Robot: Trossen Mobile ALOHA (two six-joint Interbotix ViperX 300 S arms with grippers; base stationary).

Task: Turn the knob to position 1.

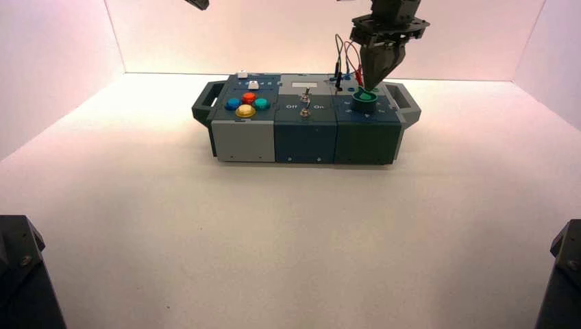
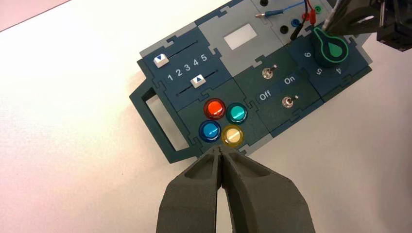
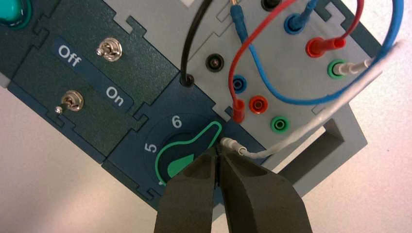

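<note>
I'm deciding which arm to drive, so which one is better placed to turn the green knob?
The right. The right gripper hangs shut just over the knob at the box's right end, while the left gripper, also shut, hangs high up, well clear of the coloured buttons.

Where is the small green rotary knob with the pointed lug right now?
In the high view the small green rotary knob sits on the box's right-hand dark blue section, just right of the metal toggle switches, directly under the right gripper.
</note>
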